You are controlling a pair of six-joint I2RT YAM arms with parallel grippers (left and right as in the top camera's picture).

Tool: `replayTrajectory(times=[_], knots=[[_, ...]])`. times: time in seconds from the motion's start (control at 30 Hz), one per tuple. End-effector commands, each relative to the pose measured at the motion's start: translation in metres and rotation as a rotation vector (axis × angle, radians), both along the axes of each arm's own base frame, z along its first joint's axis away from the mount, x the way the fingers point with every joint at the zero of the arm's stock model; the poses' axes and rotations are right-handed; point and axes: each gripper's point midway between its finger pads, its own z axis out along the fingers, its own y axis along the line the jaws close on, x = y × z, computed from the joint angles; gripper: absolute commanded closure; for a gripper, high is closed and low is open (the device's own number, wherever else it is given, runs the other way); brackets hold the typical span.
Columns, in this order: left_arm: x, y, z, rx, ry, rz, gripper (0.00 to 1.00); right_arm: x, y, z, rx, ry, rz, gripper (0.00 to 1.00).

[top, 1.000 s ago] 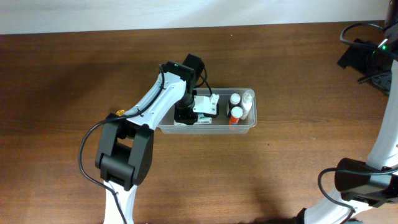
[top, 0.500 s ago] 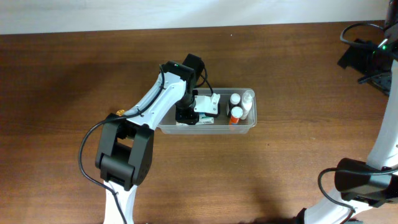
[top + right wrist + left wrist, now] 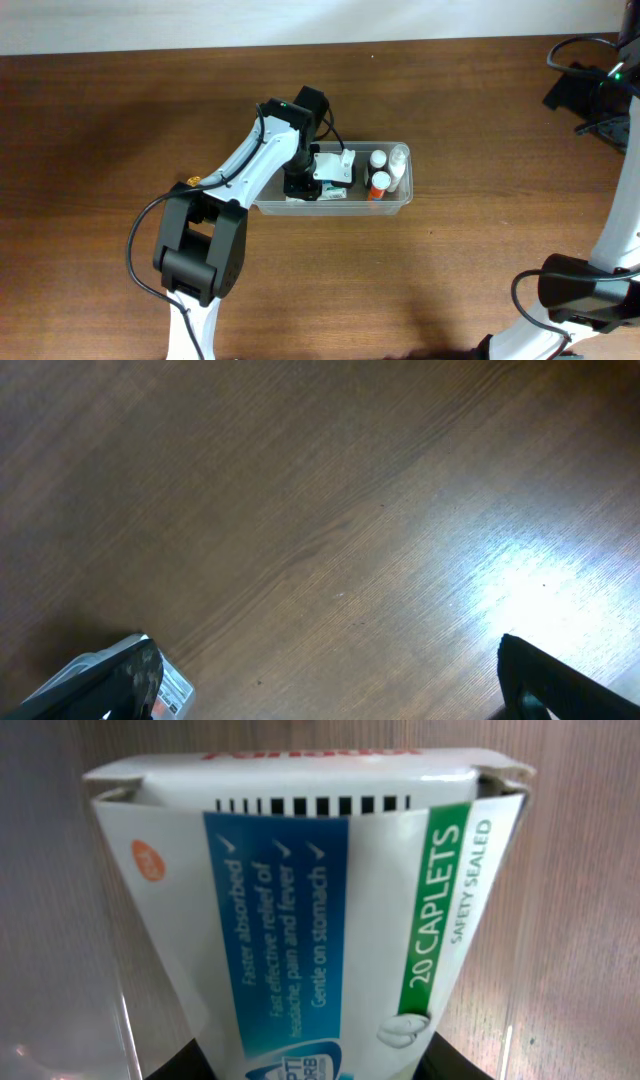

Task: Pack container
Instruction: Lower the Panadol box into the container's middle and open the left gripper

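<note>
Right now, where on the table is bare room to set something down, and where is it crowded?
Bare table lies left of the left arm, and in front of the container across to the right arm. The container is crowded: left claw with caplet box, bottles at right end.

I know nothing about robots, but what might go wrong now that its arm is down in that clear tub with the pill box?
The left gripper pinches the caplet box so hard that it narrows toward the grip; it may get crushed or slip out. The small bottles sit close by in the same container; a sideways nudge of the box might knock them over.
</note>
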Motion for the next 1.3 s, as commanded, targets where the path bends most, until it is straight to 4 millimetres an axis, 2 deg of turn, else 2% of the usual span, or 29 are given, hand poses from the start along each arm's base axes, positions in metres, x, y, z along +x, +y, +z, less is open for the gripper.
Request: replayTrajectory(times=[0.0, 0.27, 0.37, 1.1, 1.27], knots=[[-0.0036, -0.0034, -0.0063, -0.018, 0.022, -0.024, 0.57, -0.0015, -0.0027, -0.0012, -0.001, 0.006, -0.015, 0.02], [-0.0037, -0.0034, -0.0063, -0.019, 0.023, -0.024, 0.56, -0.0015, -0.0027, -0.0012, -0.001, 0.006, -0.015, 0.02], [-0.0037, -0.0034, -0.0063, -0.019, 0.023, -0.024, 0.5, -0.0014, -0.0027, -0.0012, 0.0, 0.006, -0.015, 0.02], [0.0009, -0.0056, -0.0058, -0.027, 0.004, -0.024, 0.51, -0.0015, -0.0027, -0.0012, -0.001, 0.006, -0.015, 0.01], [0.0054, -0.0071, 0.0008, -0.03, -0.012, -0.023, 0.52, -0.0015, -0.0027, -0.0012, -0.001, 0.007, -0.015, 0.01]])
